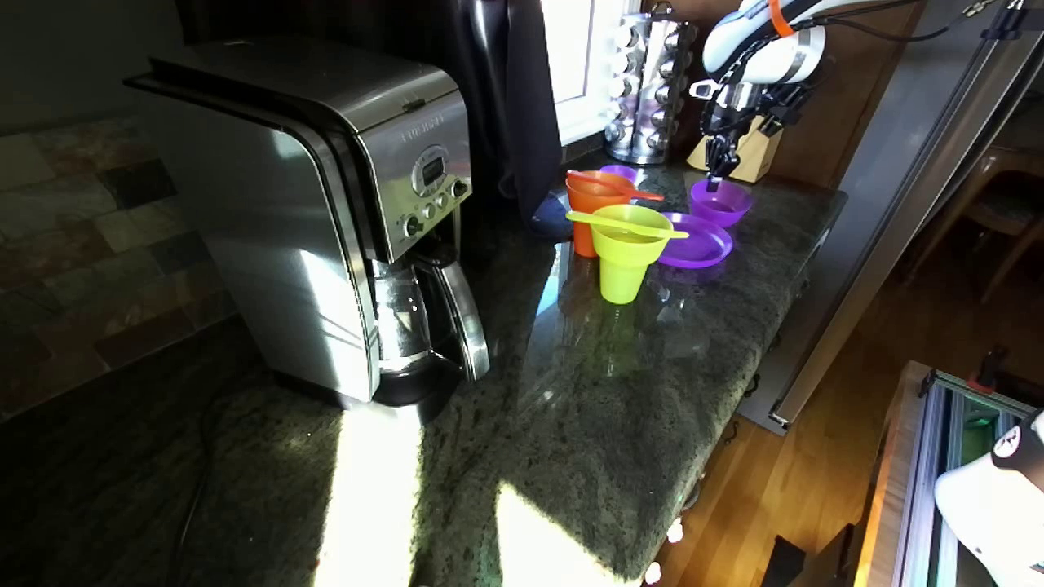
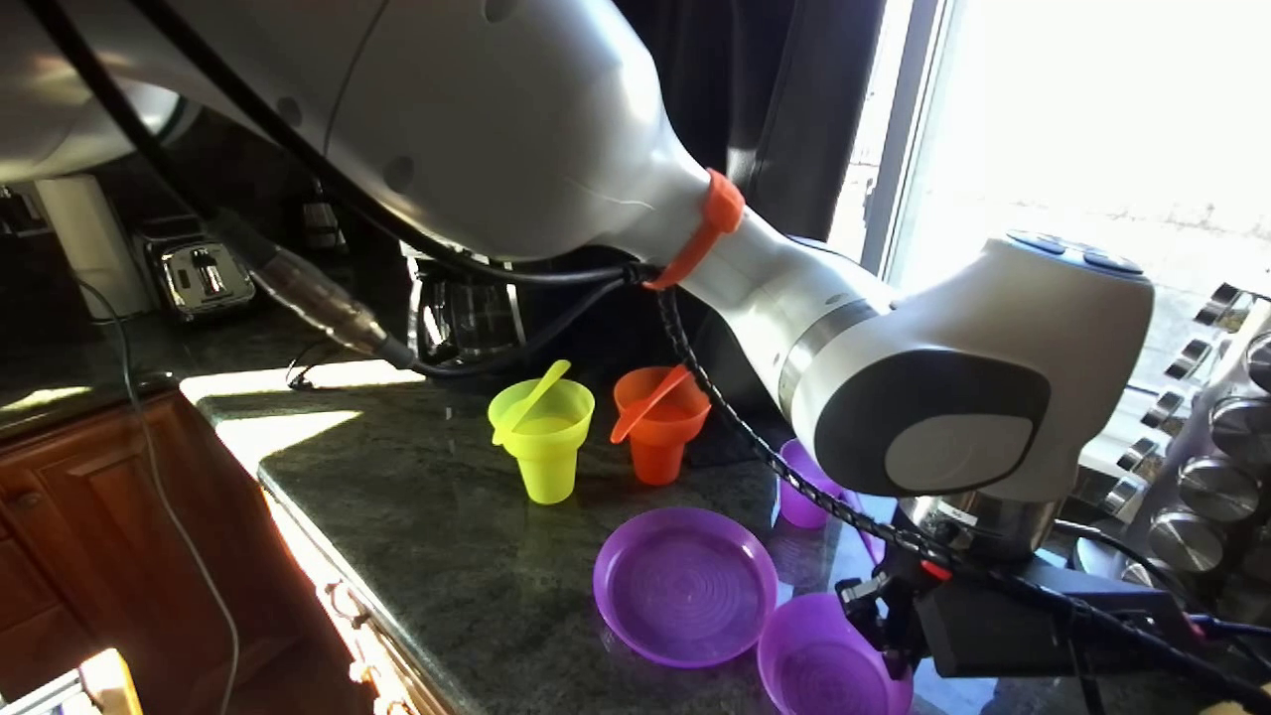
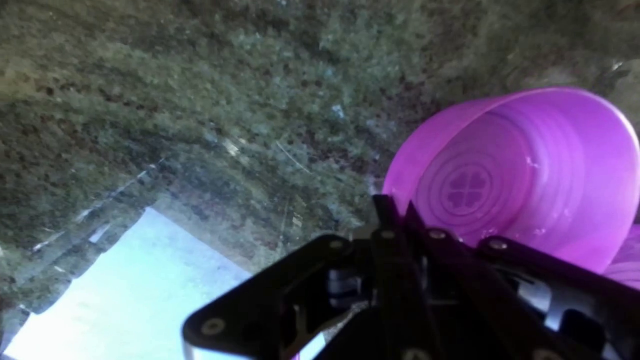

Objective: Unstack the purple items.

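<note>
A purple bowl [image 1: 723, 208] shows in both exterior views [image 2: 832, 680] and in the wrist view [image 3: 565, 150]. My gripper [image 1: 712, 184] is shut on its rim, with one fingertip inside and one outside in the wrist view [image 3: 398, 204]. The bowl looks tilted; whether it touches the counter I cannot tell. A shallow purple plate [image 2: 685, 586] lies flat beside the bowl, and its edge shows in the wrist view [image 3: 627, 262]. A purple cup [image 2: 804, 487] stands further back, partly behind a cable, and its rim shows in an exterior view [image 1: 620, 172].
A yellow-green cup [image 1: 624, 257] and an orange cup [image 1: 589, 220] stand near the plate, each with a spoon across its top. A coffee maker [image 1: 326, 204], a spice rack [image 1: 644, 90] and a knife block [image 1: 757, 155] stand on the counter [image 1: 587, 424].
</note>
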You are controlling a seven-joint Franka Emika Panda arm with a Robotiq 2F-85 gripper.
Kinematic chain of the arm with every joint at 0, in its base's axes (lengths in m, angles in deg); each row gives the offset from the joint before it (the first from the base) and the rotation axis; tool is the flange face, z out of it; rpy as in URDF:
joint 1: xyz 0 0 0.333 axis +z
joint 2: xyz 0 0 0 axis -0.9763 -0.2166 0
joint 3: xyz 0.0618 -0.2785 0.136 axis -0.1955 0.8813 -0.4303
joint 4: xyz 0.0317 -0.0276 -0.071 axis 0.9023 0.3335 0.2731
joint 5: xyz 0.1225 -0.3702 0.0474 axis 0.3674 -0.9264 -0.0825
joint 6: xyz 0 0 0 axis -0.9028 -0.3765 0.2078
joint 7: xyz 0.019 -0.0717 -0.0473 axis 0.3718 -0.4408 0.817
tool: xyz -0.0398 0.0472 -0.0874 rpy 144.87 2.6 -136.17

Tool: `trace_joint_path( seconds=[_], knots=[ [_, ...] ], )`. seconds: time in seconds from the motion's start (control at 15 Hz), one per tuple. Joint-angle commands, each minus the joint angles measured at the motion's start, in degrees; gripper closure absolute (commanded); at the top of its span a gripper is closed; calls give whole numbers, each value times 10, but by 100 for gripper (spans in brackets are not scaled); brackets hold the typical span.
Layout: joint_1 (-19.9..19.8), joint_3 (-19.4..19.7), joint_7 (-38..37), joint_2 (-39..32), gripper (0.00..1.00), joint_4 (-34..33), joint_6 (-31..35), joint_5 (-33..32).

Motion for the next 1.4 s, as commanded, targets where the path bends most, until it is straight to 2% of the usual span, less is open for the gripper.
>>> trace_joint_path(
  seconds=[0.0, 0.47, 1.0, 1.07, 1.13, 1.27, 1.33],
  knots=[
    [0, 7, -59, -27, 99, -33, -20, 3],
    [-10, 2, -171, -56, 99, -83, -50, 23],
    [-11, -2, -262, -83, 99, -119, -43, 17],
    [-12, -3, -269, -85, 97, -123, -44, 17],
    [-12, -4, -274, -87, 89, -126, -44, 16],
    [-11, -4, -284, -91, 64, -130, -44, 13],
    [-12, -5, -290, -95, 57, -132, -44, 13]
  ],
)
